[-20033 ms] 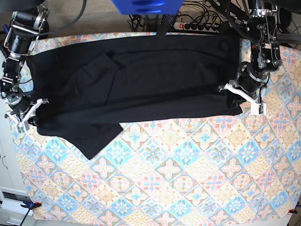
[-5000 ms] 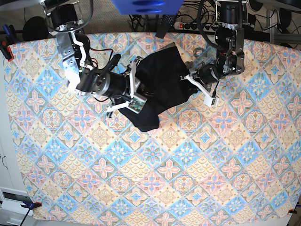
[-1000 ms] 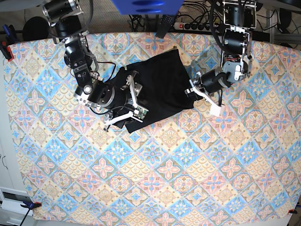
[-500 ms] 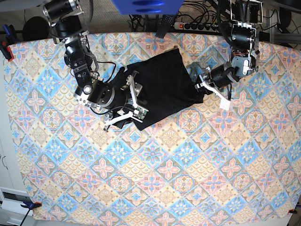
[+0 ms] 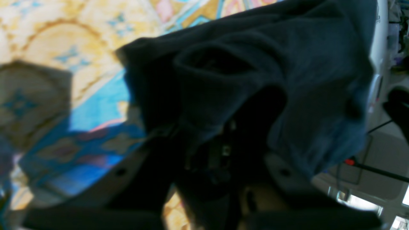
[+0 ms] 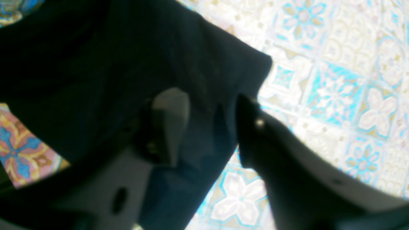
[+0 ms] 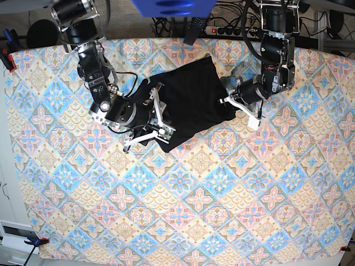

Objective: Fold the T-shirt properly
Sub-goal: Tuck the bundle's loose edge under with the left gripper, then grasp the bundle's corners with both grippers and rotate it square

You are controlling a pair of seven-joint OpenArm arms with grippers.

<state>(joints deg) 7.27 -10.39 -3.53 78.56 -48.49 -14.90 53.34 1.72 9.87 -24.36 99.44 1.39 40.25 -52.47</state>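
The black T-shirt (image 7: pixel 191 94) lies folded into a slanted block at the table's back middle. My right gripper (image 7: pixel 163 116) sits at its lower left edge. In the right wrist view this gripper (image 6: pixel 211 118) is open, and its grey pad (image 6: pixel 169 124) and black finger (image 6: pixel 252 127) straddle the T-shirt (image 6: pixel 127 64) near its corner. My left gripper (image 7: pixel 238 108) is at the shirt's right corner. The left wrist view is blurred: dark T-shirt cloth (image 5: pixel 303 80) bunches over the fingers (image 5: pixel 127 169) and hides their tips.
A tablecloth (image 7: pixel 222 194) with a colourful tile pattern covers the table. A power strip (image 7: pixel 233 30) and cables lie behind the back edge, beside a blue object (image 7: pixel 172 6). A clamp (image 7: pixel 36 241) grips the front left corner.
My left gripper has come back leftward toward the shirt, and the stretched right corner has drawn in. My right gripper's fingers stand closer together. The right arm has barely moved.
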